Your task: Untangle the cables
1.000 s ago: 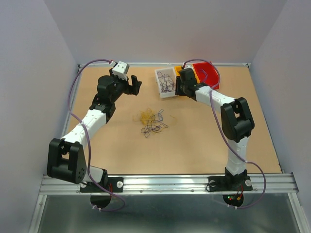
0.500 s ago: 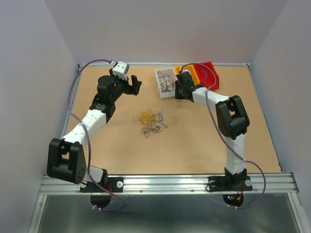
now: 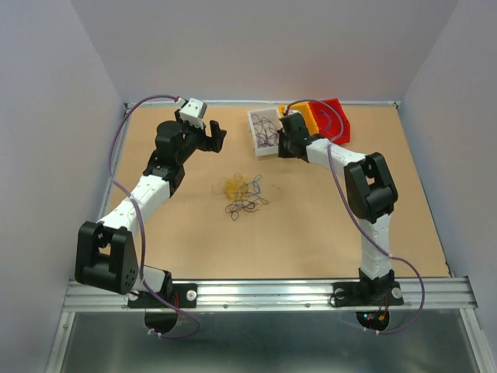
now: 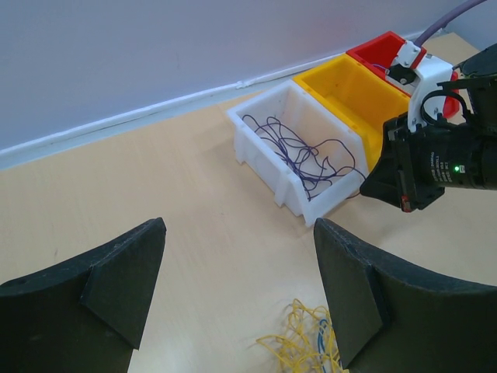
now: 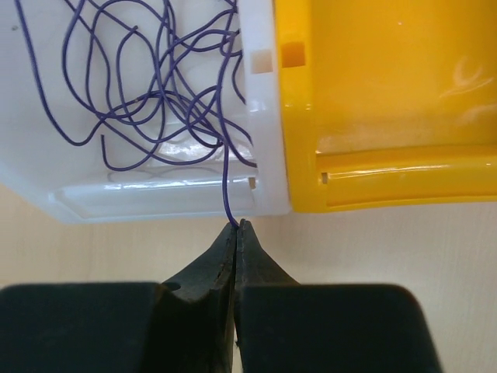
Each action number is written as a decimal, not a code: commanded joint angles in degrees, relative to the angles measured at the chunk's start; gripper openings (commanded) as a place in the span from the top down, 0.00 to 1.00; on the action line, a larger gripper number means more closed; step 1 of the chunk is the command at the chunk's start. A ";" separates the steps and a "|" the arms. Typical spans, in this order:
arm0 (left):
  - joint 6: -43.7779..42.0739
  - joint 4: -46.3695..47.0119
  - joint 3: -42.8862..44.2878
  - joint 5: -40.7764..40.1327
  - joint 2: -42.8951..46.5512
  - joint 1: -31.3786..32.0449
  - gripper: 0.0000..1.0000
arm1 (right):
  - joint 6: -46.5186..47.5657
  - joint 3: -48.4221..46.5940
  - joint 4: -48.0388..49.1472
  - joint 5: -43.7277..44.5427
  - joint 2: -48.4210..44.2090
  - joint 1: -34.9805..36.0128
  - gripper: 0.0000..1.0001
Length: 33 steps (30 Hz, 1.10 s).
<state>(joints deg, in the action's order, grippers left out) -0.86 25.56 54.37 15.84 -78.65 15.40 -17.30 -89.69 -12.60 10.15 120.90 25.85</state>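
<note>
Right gripper [image 5: 235, 227] has its jaws pinched fully together on the end of one purple strand [image 5: 226, 167], just outside the white bin's [image 5: 147, 203] wall that faces it. The strand runs in a slight curve from the fingertips up over that wall, in line with the gripper. It then curls off into the rest of the purple cables [image 5: 155, 101], a loose loopy heap on the bin floor. Thin, glossy wire.

The bin is shiny moulded plastic, boxy. A yellow bin [image 5: 373, 93] of the same shape touches its right side, and there's a red bin [image 3: 330, 113] beyond that one.

The other cables are a clump [image 3: 242, 196] on the tan table [image 3: 326, 233], well apart from the white bin, toward the arm bases. Frizzy yellow ball on the left, dark loops sprawled right and nearer, a bit of blue mixed in. No real long axis, just a mess.

Left gripper [image 4: 239, 233] is spread wide with nothing in it, up in the air off to the left of the white bin and pointing toward it.

Versus a second ago: the right jaws were part open and sat a little higher, in nearly the same spot. Now they've dipped slightly and clamped. Left arm and clump haven't budged.
</note>
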 commanded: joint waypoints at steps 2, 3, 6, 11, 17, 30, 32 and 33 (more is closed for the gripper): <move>-0.89 2.83 0.91 -0.54 1.13 0.33 0.11 | 1.39 -6.71 1.70 -3.12 -2.51 0.96 0.99; -0.89 2.83 1.00 -0.63 1.05 0.42 0.11 | 1.39 -7.51 1.70 -3.73 -2.51 0.96 0.99; -0.89 2.74 1.00 -0.72 1.05 0.42 0.11 | 1.57 -11.01 1.61 -4.53 -1.20 0.96 1.00; -0.98 2.74 1.18 -0.63 0.52 0.42 0.11 | 1.92 -17.70 1.53 -3.73 3.01 0.96 0.99; -1.25 2.04 1.97 -0.19 -0.62 0.51 0.11 | 1.74 -24.56 1.18 -4.27 9.78 0.96 0.99; -3.44 -0.07 2.94 0.95 -0.89 1.39 0.09 | 1.65 -28.44 -1.37 -1.54 14.99 1.22 0.82; -4.23 -0.60 2.85 1.13 -0.10 1.91 0.06 | 2.01 -27.21 -1.37 -0.31 13.14 1.57 0.77; -5.28 -1.47 2.93 1.39 0.25 2.09 0.05 | 2.27 -26.60 -1.37 -0.05 10.96 1.75 0.75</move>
<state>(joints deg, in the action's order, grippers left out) -3.03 24.05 54.48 16.01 -80.51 16.64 -16.19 -114.45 -14.35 8.10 138.80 26.46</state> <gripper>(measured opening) 0.936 0.226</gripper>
